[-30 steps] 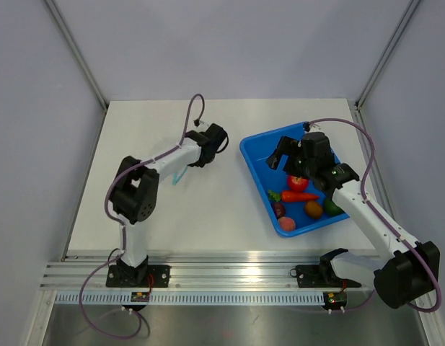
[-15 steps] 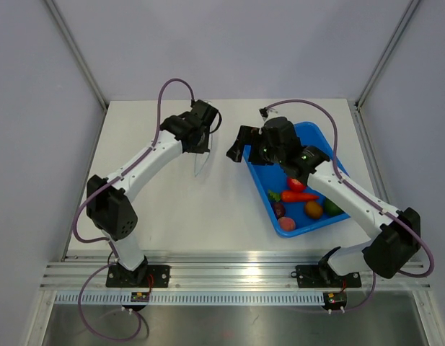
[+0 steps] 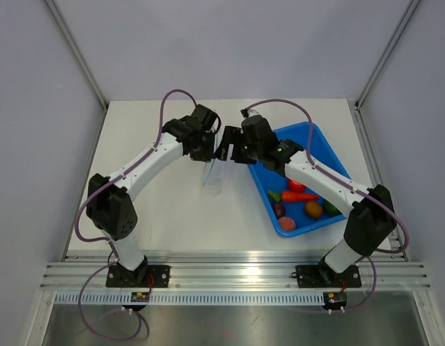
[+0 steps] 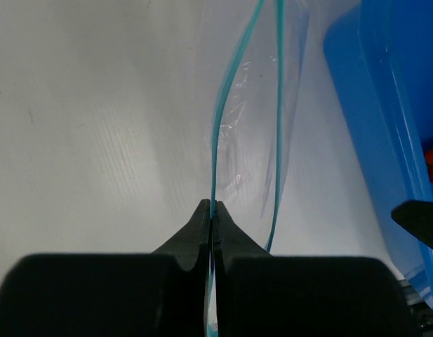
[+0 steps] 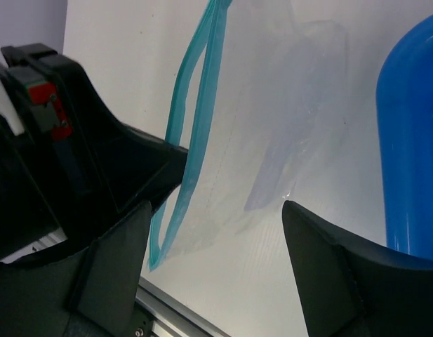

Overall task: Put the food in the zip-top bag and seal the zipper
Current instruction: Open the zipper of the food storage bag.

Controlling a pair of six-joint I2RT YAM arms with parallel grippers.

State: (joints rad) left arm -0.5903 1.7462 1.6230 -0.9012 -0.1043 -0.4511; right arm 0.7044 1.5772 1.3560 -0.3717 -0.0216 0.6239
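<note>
Left arm (image 3: 146,162) and right arm (image 3: 323,180) reach forward, wrists almost meeting; left jaws pinched shut, right jaws spread wide.

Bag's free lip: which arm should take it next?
Right, probably. The left gripper is shut on one zipper strip, holding the bag up. The right gripper is open, empty, with the free lip ahead.

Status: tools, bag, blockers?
Left tool shut on zipper, zip-top bag mouth parted. Right tool open, facing bag. Food in blue tray. No blockers seen.

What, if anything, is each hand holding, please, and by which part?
The left hand pinches the bag by one side of its zipper strip; the right hand is open, holding nothing.
</note>
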